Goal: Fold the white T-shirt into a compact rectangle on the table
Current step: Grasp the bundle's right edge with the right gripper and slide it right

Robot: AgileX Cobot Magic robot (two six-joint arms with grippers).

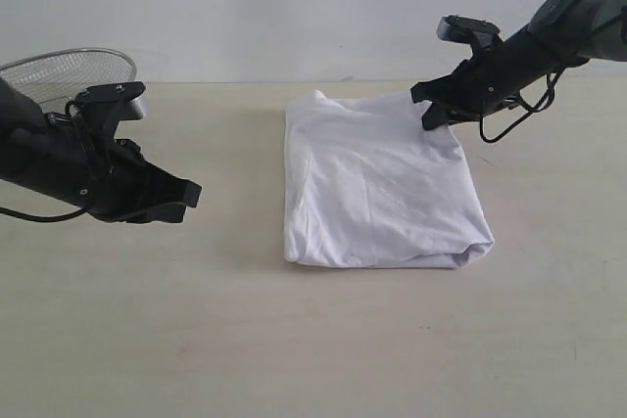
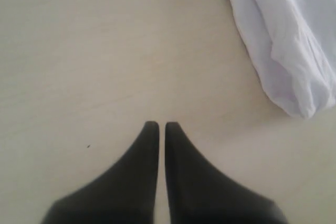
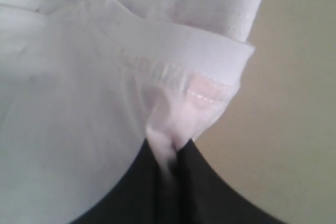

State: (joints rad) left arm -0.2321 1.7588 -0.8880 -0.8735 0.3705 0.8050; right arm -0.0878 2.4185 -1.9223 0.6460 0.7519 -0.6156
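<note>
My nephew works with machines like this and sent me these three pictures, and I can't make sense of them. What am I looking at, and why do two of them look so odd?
It is a robot with two black arms, each ending in a two-fingered gripper. The wide picture comes from a camera off the arms and shows both of them over a pale table. The other two come from cameras on the wrists, looking along each gripper's fingers, hence the odd close-ups.

On the table lies a white T-shirt, already folded into a rough rectangle. A round wire-mesh basket stands at the far left.

The right gripper is shut on a pinch of the shirt's cloth at a far corner. The left gripper is shut and holds nothing, with bare table under it and the shirt off to one side.
</note>
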